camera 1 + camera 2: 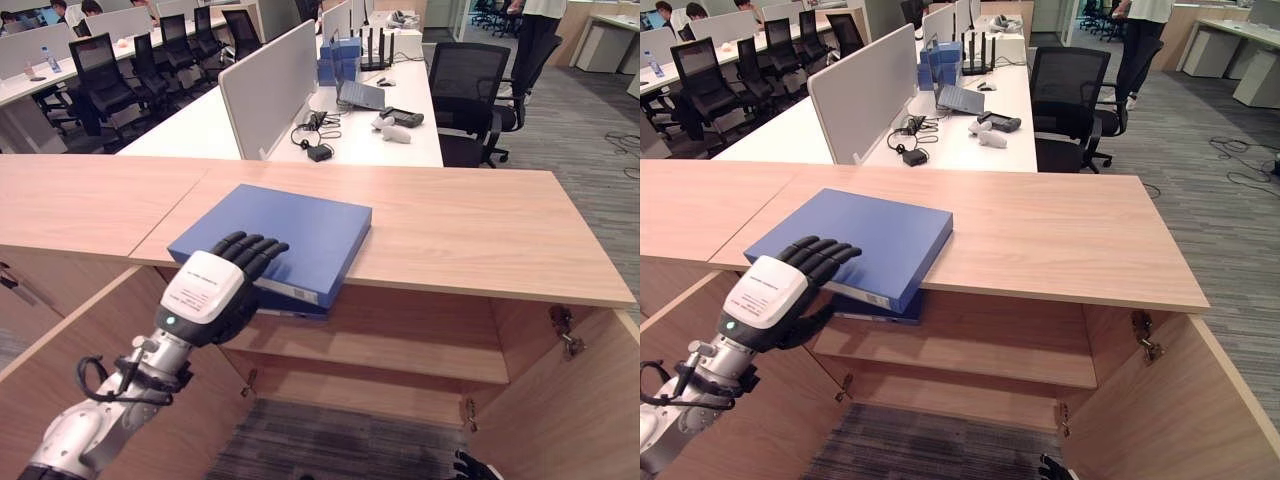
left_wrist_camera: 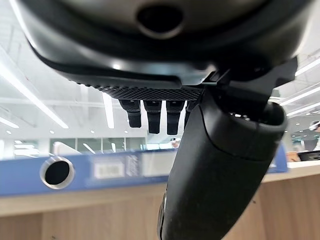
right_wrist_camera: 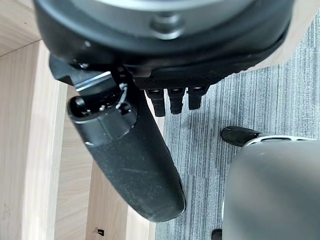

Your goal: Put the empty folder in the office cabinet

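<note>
A blue folder (image 1: 285, 235) lies flat on the wooden cabinet top (image 1: 470, 230), with its near corner hanging over the front edge. My left hand (image 1: 205, 290) comes up from the lower left and is at that corner, nearly open, fingers (image 1: 820, 255) over the top face and thumb (image 2: 210, 175) in front of the spine (image 2: 30, 172). A darker blue edge (image 1: 880, 310) shows just beneath the folder, under the cabinet top. My right hand (image 3: 172, 102) hangs low over the carpet in front of the cabinet, fingers relaxed and holding nothing.
Both cabinet doors (image 1: 570, 400) stand open at the sides, with a wooden shelf (image 1: 400, 355) inside. Behind the cabinet is a white desk (image 1: 370, 130) with a partition, a laptop and cables. Office chairs (image 1: 465, 95) and a standing person (image 1: 535, 30) are further back.
</note>
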{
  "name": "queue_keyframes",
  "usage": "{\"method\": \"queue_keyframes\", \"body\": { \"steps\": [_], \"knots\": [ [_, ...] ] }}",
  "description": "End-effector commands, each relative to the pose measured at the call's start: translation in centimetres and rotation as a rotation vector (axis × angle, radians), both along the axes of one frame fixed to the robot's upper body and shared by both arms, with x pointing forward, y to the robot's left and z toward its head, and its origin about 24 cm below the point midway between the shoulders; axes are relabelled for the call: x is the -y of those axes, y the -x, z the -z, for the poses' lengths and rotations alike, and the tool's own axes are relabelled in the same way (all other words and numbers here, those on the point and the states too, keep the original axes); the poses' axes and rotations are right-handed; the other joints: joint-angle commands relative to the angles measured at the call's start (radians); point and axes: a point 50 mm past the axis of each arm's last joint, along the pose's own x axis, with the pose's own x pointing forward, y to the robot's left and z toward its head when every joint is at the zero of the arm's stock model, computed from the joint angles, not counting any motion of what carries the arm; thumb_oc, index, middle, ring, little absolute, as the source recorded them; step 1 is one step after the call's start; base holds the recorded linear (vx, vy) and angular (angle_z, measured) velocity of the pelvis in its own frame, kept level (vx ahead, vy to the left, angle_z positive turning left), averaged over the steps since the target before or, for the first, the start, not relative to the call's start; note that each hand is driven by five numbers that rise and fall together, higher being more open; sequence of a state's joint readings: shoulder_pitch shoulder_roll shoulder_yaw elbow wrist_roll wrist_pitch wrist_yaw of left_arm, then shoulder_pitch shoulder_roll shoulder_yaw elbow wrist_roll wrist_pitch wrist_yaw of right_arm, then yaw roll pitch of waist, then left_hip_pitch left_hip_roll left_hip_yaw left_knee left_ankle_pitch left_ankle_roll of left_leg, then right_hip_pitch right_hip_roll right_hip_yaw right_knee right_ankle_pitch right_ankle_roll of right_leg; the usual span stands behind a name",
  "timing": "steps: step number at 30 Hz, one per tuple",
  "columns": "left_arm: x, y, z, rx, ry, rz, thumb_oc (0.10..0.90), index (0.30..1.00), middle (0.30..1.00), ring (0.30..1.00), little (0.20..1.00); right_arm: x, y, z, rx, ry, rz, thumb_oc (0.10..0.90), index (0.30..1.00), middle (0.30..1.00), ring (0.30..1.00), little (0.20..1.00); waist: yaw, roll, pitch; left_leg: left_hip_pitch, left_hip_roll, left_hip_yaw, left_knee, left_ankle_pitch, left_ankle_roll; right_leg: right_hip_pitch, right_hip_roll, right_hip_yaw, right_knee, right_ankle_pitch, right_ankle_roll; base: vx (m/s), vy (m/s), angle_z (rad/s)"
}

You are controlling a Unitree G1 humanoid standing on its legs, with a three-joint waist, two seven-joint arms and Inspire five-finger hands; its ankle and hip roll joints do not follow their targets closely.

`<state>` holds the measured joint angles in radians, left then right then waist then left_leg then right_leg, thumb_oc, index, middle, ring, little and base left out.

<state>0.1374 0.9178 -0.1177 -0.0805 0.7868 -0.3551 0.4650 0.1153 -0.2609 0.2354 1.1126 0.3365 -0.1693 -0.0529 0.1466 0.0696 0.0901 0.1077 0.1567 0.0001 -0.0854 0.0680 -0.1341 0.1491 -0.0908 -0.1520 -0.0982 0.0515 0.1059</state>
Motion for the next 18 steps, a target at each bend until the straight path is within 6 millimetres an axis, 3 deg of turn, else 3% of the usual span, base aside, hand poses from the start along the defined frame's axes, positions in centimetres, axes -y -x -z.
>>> {"method": "queue_keyframes", "body": {
  "steps": [1, 7, 18],
  "knots": [
    [0.8, -2.6, -5.5, 0.249, 0.085, 0.036, 0.8, 0.9, 0.9, 0.9, 0.9, -0.4, -4.3, -1.2, 0.142, -0.007, -0.027, 0.8, 0.9, 0.9, 0.9, 0.9, -0.011, -0.036, 0.017, -0.004, 0.017, 0.034, -0.002, -0.008, -0.035, 0.059, -0.013, 0.039, 0.011, -0.139, 0.052, 0.0, 0.0, 0.0],
    [1.1, -3.3, -5.0, 0.225, 0.057, 0.038, 0.8, 0.9, 0.9, 0.9, 0.9, -0.7, -4.5, -1.2, 0.149, -0.012, -0.034, 0.8, 0.9, 0.9, 0.9, 0.9, -0.019, -0.04, 0.017, -0.001, 0.02, 0.047, -0.002, -0.009, -0.034, 0.056, -0.012, 0.046, 0.011, -0.136, 0.052, 0.0, 0.003, -0.04],
    [1.5, -4.0, -5.8, 0.251, -0.063, 0.074, 0.8, 0.9, 0.9, 0.9, 0.9, -0.7, -3.4, -0.7, 0.108, -0.021, -0.034, 0.8, 0.9, 0.9, 0.9, 0.9, -0.041, -0.038, 0.011, 0.011, 0.023, 0.067, -0.002, -0.014, -0.035, 0.056, -0.01, 0.059, 0.011, -0.137, 0.053, 0.0, 0.0, -0.03]
  ]
}}
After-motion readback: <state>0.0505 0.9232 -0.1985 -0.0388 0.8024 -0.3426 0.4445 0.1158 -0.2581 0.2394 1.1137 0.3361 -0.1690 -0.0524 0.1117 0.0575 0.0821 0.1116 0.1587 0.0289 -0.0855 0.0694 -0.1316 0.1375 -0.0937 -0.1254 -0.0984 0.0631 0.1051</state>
